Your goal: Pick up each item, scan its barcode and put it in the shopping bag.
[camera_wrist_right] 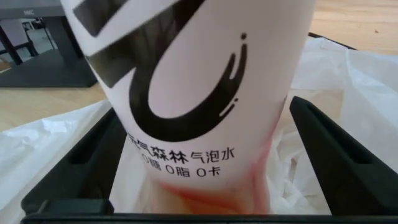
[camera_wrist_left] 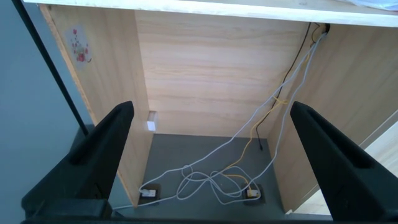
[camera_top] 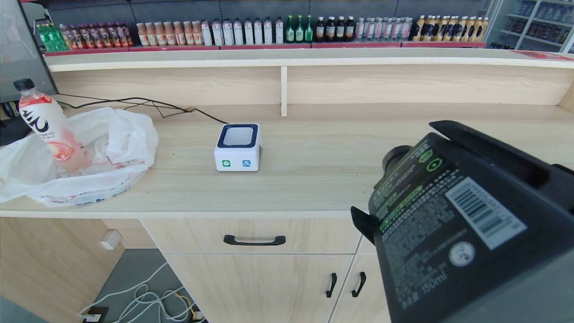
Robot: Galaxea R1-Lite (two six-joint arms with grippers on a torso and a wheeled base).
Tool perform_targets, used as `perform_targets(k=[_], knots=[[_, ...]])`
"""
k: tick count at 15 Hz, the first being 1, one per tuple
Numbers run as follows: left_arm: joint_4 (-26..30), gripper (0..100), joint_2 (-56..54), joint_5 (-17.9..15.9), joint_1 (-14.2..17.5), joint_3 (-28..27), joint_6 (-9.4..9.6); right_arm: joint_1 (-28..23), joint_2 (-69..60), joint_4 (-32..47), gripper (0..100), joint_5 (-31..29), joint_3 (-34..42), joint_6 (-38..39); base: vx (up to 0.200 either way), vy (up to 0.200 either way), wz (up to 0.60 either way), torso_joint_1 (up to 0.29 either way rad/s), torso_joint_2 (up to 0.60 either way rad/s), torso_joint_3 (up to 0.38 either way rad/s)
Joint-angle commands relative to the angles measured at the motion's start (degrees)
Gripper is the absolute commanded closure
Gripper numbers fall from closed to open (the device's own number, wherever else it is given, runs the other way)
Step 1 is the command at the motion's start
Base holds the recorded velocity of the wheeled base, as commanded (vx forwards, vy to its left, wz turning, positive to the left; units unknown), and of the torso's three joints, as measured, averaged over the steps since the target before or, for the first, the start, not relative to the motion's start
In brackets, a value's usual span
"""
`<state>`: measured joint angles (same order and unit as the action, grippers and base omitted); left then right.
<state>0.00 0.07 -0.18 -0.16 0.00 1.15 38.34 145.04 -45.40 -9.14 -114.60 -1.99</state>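
In the head view my right gripper (camera_top: 403, 175) is shut on a dark bottle (camera_top: 448, 233), held close in front of the counter's right side with its barcode label facing up. A white scanner (camera_top: 237, 147) sits mid-counter. A pink bottle (camera_top: 47, 123) leans in the white shopping bag (camera_top: 125, 130) at the left. In the right wrist view a white-labelled bottle (camera_wrist_right: 199, 81) fills the gap between the fingers (camera_wrist_right: 93, 155), with white bag plastic (camera_wrist_right: 348, 81) behind. My left gripper (camera_wrist_left: 211, 124) hangs open below the counter.
A black cable (camera_top: 148, 104) runs from the scanner along the counter's back. A raised wooden ledge (camera_top: 287, 85) backs the counter. Drawer and cabinet handles (camera_top: 254, 241) face the front. Loose wires (camera_wrist_left: 211, 180) lie on the floor under the counter.
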Motion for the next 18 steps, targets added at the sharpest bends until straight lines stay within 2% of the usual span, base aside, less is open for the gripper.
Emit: perform_targets(k=[1, 6, 13, 18], knots=[[0.00, 0, 0.01, 0.01, 0.07, 0.00, -0.09, 0.07, -1.43, -0.22, 0, 0.00, 0.01, -0.03, 0.000, 0.000, 0.00, 0.000, 0.00, 0.000], [0.00, 0, 0.01, 0.01, -0.02, 0.00, 0.00, 0.68, -3.10, -1.71, 0, 0.00, 0.01, -0.03, 0.000, 0.000, 0.00, 0.000, 0.00, 0.000], [0.00, 0, 0.01, 0.01, -0.02, 0.00, 0.00, 1.12, -6.53, -7.86, 0, 0.00, 0.01, -0.74, 0.000, 0.000, 0.00, 0.000, 0.00, 0.000], [0.00, 0, 0.01, 0.01, 0.07, 0.00, -0.18, 1.65, -15.76, -11.03, 0, 0.00, 14.85, -1.44, 0.000, 0.000, 0.00, 0.000, 0.00, 0.000]])
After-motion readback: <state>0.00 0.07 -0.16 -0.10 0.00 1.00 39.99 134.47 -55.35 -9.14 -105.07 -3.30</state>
